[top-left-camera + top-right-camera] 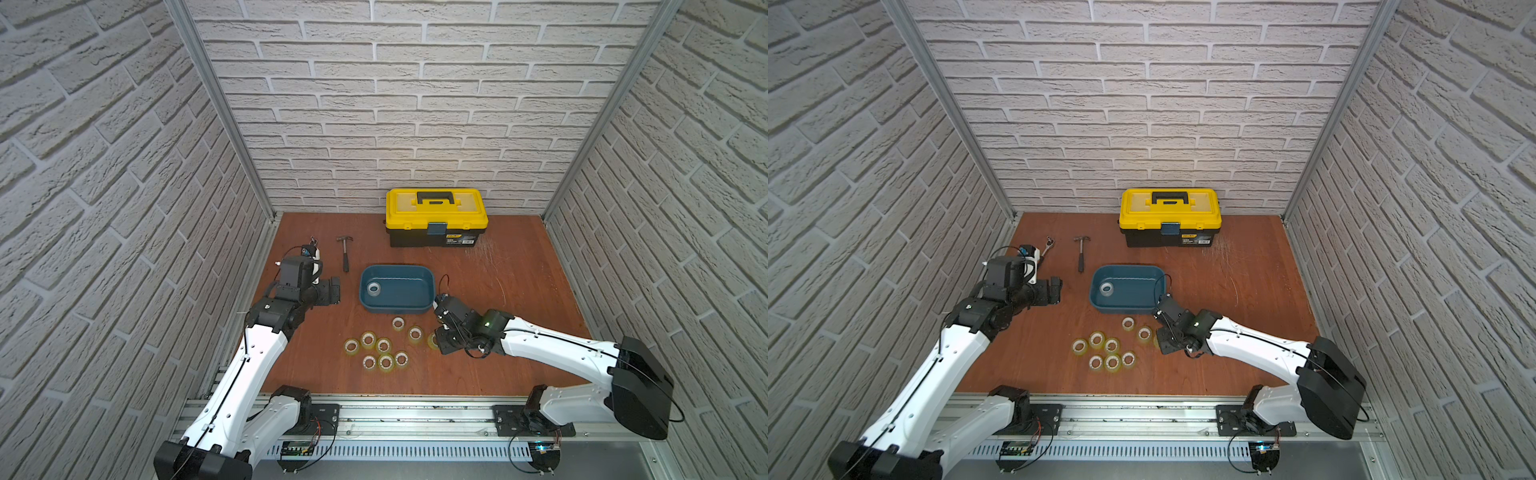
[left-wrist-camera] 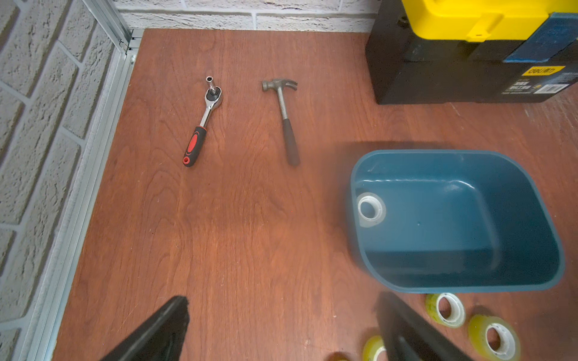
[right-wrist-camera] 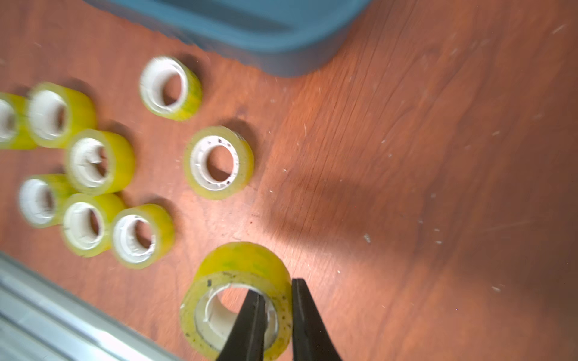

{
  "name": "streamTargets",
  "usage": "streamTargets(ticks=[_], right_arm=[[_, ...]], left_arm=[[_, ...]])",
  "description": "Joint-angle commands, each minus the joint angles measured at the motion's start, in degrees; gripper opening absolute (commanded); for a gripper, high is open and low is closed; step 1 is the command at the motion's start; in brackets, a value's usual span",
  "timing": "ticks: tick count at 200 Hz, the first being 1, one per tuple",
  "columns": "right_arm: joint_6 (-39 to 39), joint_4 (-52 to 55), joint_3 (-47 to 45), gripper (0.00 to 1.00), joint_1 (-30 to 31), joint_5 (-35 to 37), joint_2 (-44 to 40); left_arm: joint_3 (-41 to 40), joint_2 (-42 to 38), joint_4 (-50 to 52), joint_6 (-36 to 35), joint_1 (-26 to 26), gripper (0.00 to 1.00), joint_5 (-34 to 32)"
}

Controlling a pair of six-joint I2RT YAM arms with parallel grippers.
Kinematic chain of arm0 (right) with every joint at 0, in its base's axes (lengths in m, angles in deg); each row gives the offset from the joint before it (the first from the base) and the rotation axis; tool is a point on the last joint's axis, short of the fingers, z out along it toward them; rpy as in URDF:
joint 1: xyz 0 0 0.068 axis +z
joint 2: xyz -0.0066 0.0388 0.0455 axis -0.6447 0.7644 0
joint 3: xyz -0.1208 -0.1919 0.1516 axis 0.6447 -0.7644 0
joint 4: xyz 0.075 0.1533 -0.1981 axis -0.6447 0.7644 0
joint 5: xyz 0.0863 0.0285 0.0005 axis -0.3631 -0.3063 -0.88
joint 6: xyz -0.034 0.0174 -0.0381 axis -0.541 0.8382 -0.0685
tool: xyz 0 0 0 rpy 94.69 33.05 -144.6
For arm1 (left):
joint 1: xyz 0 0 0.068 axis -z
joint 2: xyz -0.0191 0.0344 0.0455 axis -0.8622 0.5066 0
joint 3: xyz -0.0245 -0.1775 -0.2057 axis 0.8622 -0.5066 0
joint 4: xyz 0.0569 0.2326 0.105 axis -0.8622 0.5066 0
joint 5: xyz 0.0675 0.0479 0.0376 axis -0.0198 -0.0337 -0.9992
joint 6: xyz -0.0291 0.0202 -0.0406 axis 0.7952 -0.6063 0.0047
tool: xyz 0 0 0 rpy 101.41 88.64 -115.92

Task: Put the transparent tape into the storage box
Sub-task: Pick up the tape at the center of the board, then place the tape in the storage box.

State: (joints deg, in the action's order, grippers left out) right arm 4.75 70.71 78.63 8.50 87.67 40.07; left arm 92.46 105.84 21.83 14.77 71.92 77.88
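Fingers (image 3: 250, 325) of right gripper (image 3: 278, 293) clamped on the wall of pinched roll (image 3: 237, 265), a yellowish ring of transparent tape: one finger inside the pale core, the other against the outer face. Can't tell if that roll sits on the table (image 1: 498, 353) or is just off it. In a top view the roll is mostly hidden under the gripper (image 1: 436, 343), which is near the right front corner of the storage box (image 1: 395, 311) but outside it.

Left gripper (image 2: 283, 298): fingers (image 2: 156, 331) spread wide, nothing between them, over bare wood to the left of the box; also seen in a top view (image 1: 330, 291).

Loose rolls (image 1: 383, 345): eight on the table in front of the box, standing on their flat ends with holes up. Six are bunched close, some touching. Two are nearer the box, at (image 1: 398, 323) and (image 1: 414, 333), apart from each other.

Storage box is teal, no lid, and holds one grey roll (image 1: 374, 288) at its left end, against the wall.

Hammer (image 1: 345, 253) lies behind the box's left corner, ratchet wrench (image 2: 203, 122) left of the hammer, the two apart. Yellow-and-black toolbox (image 1: 436, 216) sits closed against the back wall.
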Motion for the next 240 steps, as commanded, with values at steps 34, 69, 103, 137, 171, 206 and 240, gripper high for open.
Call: streamTargets(ticks=[34,69,103,137,171,206,240], right_arm=[[-4.79,5.58,15.62,0.03,0.05,4.58,1.67],[-7.43,5.31,26.22,0.02,-1.50,2.46,11.70],[-7.44,4.09,34.83,0.02,-3.78,-0.96,22.87],[-6.64,3.35,42.30,0.02,-5.91,-2.47,33.10],[-6.21,4.37,48.88,0.03,-7.57,-0.86,42.11],[-6.03,5.37,53.24,0.03,-8.08,1.59,47.79],[-5.05,4.82,55.59,0.03,-8.13,1.85,51.78]], left_arm=[[5.96,5.42,-3.53,-3.98,-0.53,0.98,0.35],[4.30,6.30,-5.39,-0.55,-3.85,0.98,4.90],[4.57,7.04,-4.48,-0.36,-6.53,0.98,5.77],[4.31,7.26,-4.46,-0.37,-6.49,0.98,7.46],[4.55,7.62,-4.25,-0.54,-6.32,0.98,7.90],[4.49,7.20,-4.24,-0.63,-6.30,0.98,8.04],[4.28,6.78,-4.42,-0.57,-6.28,0.98,8.66]])
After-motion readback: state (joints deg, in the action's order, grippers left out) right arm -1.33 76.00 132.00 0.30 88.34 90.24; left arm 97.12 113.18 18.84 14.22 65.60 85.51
